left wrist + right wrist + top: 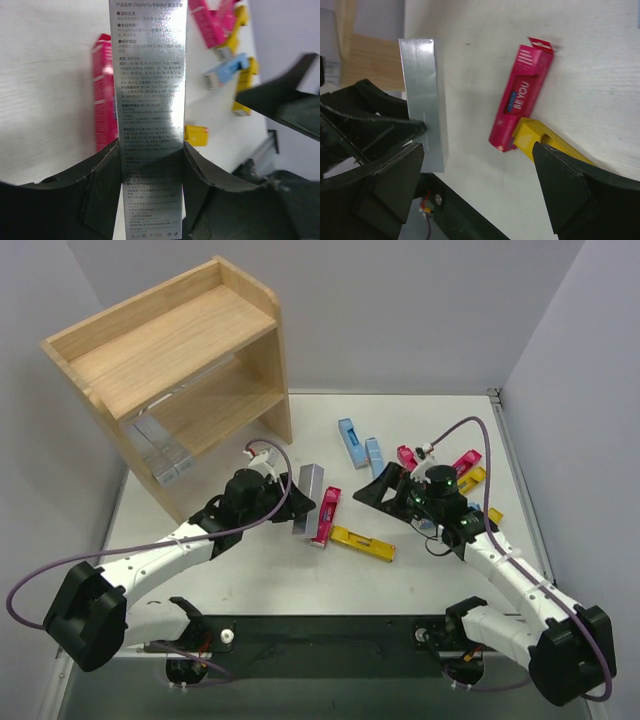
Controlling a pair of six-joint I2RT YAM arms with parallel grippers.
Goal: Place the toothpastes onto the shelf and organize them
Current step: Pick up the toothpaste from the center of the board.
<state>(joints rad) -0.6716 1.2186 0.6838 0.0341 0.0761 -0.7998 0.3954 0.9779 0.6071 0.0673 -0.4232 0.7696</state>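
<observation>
Left gripper [152, 155] pinches the silver-grey carton [150, 75], magenta carton [326, 515] just beside, open tabletop [280, 585] toward the shelf [170, 340]; right gripper [477, 150] spread.

Loose toothpastes [350, 440] right of shelf [170, 340]

"BE YOU" on magenta carton [522, 95], "110g" and dense Chinese small print on silver carton [150, 125]

Pale grey walls [400, 310] on three sides of a white table [250, 570]; dark strip [330, 625] along the near edge; soft, even light throughout.
</observation>
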